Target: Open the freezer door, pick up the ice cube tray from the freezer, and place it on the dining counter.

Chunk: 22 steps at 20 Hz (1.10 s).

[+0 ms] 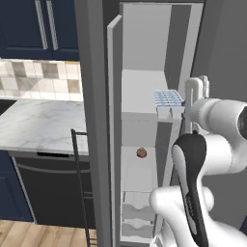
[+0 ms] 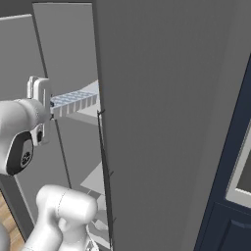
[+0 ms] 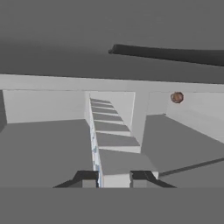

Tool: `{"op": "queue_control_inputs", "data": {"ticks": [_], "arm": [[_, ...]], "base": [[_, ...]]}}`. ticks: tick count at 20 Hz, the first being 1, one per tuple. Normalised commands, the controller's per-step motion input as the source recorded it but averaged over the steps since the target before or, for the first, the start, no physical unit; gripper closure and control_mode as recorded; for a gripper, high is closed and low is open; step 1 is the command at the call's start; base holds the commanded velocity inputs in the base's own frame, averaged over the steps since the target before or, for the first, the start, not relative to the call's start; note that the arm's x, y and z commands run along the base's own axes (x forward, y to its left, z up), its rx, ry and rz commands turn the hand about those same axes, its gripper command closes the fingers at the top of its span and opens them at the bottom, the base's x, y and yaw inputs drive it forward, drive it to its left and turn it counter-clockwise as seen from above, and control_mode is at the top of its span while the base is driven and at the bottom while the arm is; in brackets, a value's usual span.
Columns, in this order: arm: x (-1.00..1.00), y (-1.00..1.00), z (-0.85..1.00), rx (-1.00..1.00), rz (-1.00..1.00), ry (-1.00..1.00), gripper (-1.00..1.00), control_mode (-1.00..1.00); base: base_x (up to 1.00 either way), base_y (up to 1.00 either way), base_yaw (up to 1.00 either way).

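Observation:
The freezer door point(image 1: 114, 120) stands swung open to the left, its pale inner face turned toward the freezer point(image 1: 144, 62). The ice cube tray point(image 1: 168, 99), white with light-blue cubes, juts out past the front edge of an upper shelf. My gripper point(image 1: 186, 110) is shut on its right end. From the right base view the ice cube tray point(image 2: 73, 102) reaches from my gripper point(image 2: 50, 105) into the cabinet. In the hand view the ice cube tray point(image 3: 111, 131) runs away edge-on between the fingertips of my gripper point(image 3: 113, 178). The dining counter is out of view.
A small round brown item point(image 1: 141, 153) lies on the lower shelf, with clear drawers point(image 1: 137, 212) below. The marble worktop point(image 1: 38, 125) with navy cabinets sits left of the open door. The wide grey fridge door point(image 2: 171, 122) stands close on the right.

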Motion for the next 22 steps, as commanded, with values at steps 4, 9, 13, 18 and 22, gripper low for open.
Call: {"op": "queue_control_inputs", "data": {"ticks": [4, 9, 13, 18, 22], "arm": [[-0.52, 0.00, 0.09, 0.00, 0.01, 0.00, 1.00, -1.00], [-0.43, 0.00, 0.01, 0.00, 0.02, 0.00, 1.00, -1.00], [-0.33, 0.00, 0.00, 0.00, 0.03, 0.00, 1.00, -1.00], [-0.12, 0.00, 0.00, 0.00, 0.02, 0.00, 1.00, 1.00], [0.00, 0.00, 0.00, 0.00, 0.00, 0.00, 1.00, 1.00]], "base": [[0.00, 0.00, 0.00], [0.00, 0.00, 0.00], [0.00, 0.00, 0.00], [-0.27, 0.00, 0.03], [-0.80, 0.00, 0.04]]}}
